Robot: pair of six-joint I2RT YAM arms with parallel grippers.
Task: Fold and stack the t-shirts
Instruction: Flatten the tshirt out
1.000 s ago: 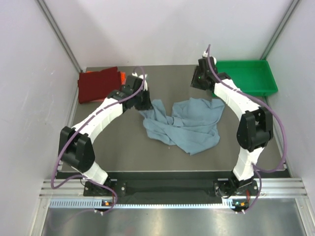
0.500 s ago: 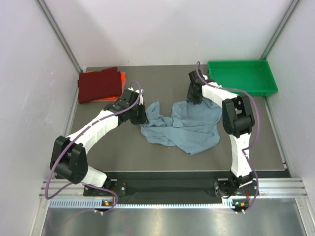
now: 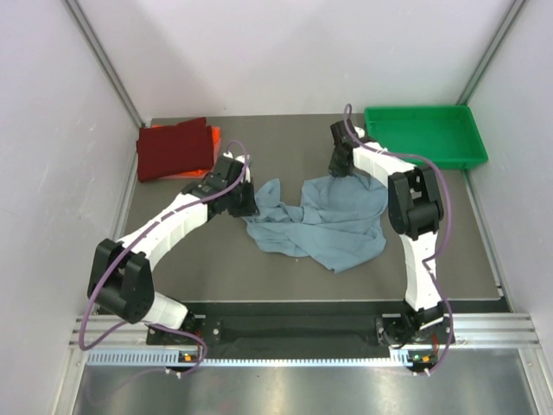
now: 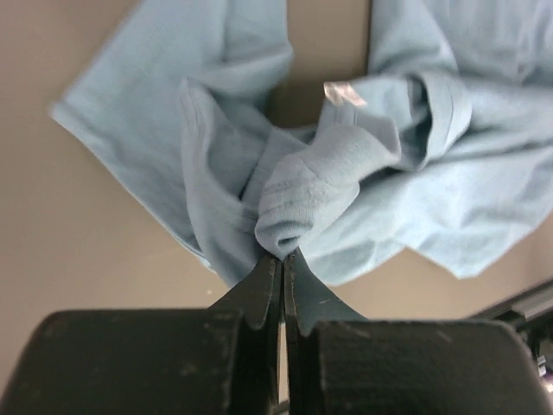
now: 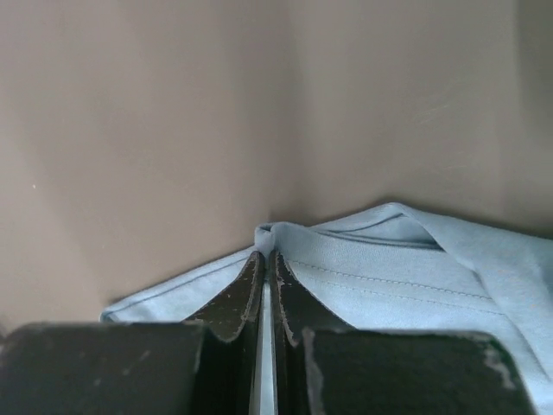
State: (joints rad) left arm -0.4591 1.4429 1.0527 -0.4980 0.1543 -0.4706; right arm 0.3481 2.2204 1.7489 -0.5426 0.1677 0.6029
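A crumpled grey-blue t-shirt [image 3: 328,220] lies in the middle of the table. My left gripper [image 3: 248,207] is shut on a bunched fold [image 4: 298,207] at its left edge. My right gripper [image 3: 339,169] is shut on the hemmed edge [image 5: 363,259] at the shirt's far side, pinching a small tuck of cloth. A dark red t-shirt [image 3: 175,149], folded into a rectangle, lies at the back left on top of an orange t-shirt [image 3: 215,136], of which only a strip shows.
A green plastic tray [image 3: 428,134] stands at the back right corner. White walls close in the table on three sides. Bare table [image 3: 216,268] shows in front of the shirt.
My right gripper came almost straight down to the shirt's far edge and shut on it. The left gripper drew its fold slightly left and nearer.
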